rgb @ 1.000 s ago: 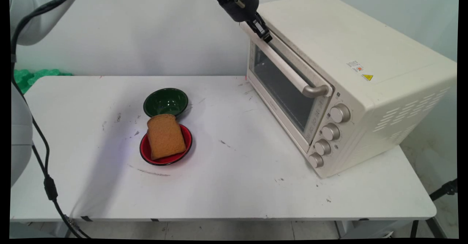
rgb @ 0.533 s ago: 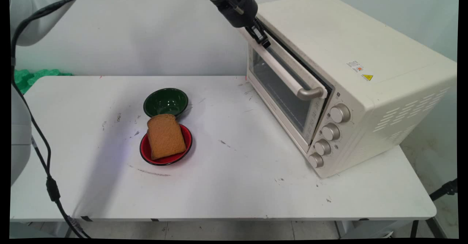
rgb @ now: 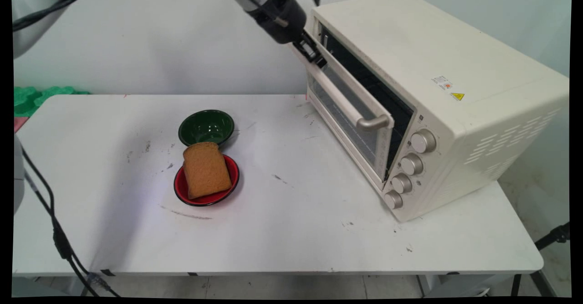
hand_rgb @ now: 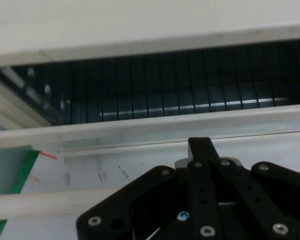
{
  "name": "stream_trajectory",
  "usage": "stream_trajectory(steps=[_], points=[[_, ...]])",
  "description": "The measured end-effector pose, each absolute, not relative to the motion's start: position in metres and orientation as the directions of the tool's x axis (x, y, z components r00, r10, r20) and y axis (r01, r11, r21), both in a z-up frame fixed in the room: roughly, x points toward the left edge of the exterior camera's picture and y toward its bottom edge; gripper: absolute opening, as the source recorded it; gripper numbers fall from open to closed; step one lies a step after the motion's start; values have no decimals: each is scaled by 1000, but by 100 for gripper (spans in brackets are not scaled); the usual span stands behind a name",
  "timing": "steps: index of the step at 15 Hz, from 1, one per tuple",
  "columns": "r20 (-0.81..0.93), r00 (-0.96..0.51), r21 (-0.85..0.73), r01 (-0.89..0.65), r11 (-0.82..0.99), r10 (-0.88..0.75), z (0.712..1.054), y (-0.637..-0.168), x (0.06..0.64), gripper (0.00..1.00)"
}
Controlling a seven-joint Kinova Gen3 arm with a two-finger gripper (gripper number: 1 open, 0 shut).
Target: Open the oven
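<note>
From where I stand, the pincer is up at the far top corner of the toaster oven's door, touching its upper edge, above the far end of the long handle. It is closed, not clamped on that edge. The door tilts outward at the top, with a dark gap between it and the oven body. In the hand view the pincer looks over the door's edge into the dark inside. By count, the bench holds one oven with four knobs down its front, one green bowl, and just beside it one red plate. A single slice of toast lies on that plate, well apart from the oven.
</note>
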State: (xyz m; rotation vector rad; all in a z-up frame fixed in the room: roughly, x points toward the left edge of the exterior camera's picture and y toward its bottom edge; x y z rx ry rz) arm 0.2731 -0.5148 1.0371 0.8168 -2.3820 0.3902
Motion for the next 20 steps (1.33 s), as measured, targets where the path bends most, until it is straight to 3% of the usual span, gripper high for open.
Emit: stream_trajectory(steps=[20], points=[[685, -572, -49, -654, 755, -451, 929, -418, 398, 0]])
